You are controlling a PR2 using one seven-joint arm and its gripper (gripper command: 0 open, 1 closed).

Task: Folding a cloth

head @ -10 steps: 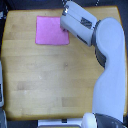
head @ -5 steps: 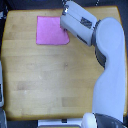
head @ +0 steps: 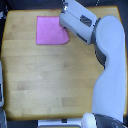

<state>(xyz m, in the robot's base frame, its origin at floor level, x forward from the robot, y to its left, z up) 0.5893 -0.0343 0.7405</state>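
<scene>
cloth point(head: 51, 30) flat on table point(head: 45, 75), arm over its right edge. gripper hidden; jaw state unclear. likely grasp stage; next, pinch an edge.

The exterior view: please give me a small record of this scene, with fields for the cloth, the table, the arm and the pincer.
cloth: pink cloth, lying flat, plain, roughly square
cloth place: far part of the table, toward the exterior view's left
table: wooden table, light brown
arm: white arm, reaching in from the exterior view's lower right to the cloth's right edge
pincer: hidden behind the arm's end; open or shut cannot be told
fold: none visible yet
</scene>
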